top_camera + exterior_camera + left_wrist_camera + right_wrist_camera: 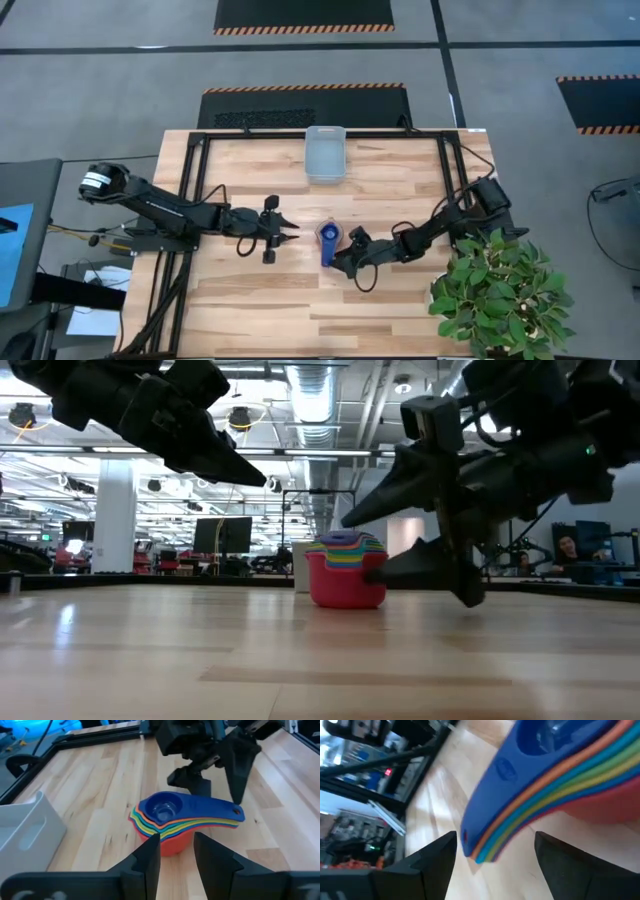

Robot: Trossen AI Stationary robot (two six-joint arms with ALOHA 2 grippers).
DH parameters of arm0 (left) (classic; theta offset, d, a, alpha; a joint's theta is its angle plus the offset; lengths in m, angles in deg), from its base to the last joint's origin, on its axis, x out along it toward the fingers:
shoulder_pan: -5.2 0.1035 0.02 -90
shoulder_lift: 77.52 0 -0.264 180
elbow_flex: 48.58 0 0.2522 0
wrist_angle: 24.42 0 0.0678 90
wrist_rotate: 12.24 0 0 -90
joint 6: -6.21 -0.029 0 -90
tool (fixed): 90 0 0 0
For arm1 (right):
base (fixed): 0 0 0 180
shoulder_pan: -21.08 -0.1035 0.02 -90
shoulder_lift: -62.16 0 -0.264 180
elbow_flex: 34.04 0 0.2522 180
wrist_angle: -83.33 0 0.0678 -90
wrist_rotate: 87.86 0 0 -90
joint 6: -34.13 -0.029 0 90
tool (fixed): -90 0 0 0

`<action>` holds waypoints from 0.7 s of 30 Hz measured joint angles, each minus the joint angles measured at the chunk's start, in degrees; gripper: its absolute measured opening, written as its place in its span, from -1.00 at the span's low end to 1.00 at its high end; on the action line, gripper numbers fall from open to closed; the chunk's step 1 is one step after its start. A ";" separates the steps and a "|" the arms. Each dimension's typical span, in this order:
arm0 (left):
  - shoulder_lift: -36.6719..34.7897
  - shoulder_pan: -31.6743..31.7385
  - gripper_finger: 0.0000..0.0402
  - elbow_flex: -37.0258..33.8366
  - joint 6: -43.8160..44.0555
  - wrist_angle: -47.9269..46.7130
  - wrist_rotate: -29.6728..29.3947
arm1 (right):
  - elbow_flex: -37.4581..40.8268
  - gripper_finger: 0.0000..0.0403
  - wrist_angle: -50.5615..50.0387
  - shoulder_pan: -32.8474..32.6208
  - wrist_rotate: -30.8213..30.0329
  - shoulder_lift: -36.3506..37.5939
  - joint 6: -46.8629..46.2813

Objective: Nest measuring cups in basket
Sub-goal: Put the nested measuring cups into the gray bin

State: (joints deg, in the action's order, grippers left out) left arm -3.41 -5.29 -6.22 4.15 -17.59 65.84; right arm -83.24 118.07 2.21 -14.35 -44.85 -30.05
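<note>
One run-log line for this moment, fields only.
nested stack of coloured plastic measuring cups: on table, outside pale translucent plastic basket | right claw: open at handles | left claw: open, beside stack

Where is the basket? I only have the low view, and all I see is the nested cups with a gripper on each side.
Observer: The basket sits at the table's far edge, apart from the measuring cups, and looks empty.
Operator: Is either gripper gripping the stack?
Observer: No. The right gripper is open, its fingers either side of the handle ends without touching.
Operator: And the left?
Observer: The left gripper is open too, pointing at the stack from the other side, a gap short of it.
</note>
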 joint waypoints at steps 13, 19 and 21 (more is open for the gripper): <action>0.00 -0.01 -0.46 0.00 0.41 -0.01 -1.05 | -2.08 0.38 10.38 0.72 -0.31 -5.83 0.15; 0.00 -0.01 -0.46 0.00 1.39 -0.07 -1.53 | -2.80 0.12 8.66 1.05 -0.87 -5.81 -1.19; 0.00 -0.01 -0.46 0.00 1.70 -0.08 -1.53 | -2.80 -0.02 8.56 1.05 -1.97 -5.79 -2.04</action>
State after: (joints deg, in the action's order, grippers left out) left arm -3.41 -5.30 -6.22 5.85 -17.67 64.31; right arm -86.04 126.63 3.25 -16.32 -50.64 -32.09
